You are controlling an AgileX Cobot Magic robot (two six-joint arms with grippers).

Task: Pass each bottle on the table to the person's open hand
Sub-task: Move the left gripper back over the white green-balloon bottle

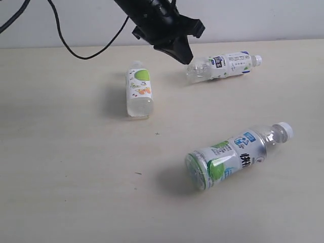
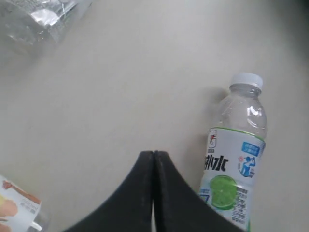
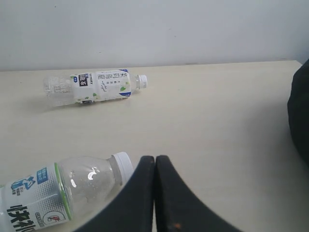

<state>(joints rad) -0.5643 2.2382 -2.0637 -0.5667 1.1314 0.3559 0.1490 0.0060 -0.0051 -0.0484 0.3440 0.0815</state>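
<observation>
Three bottles lie on the pale table. One with a green-and-orange label rests left of centre. A white-blue labelled one with a white cap lies at the back. A green-and-white one lies near the front right. My left gripper hangs shut and empty just left of the back bottle's clear base. In its wrist view, the left gripper points at bare table beside the green-and-white bottle. My right gripper is shut and empty, out of the exterior view. The person's hand is out of view.
Black cables trail over the table's back left edge against the white wall. A dark rounded shape fills the edge of the right wrist view. The back bottle lies near the table's far edge.
</observation>
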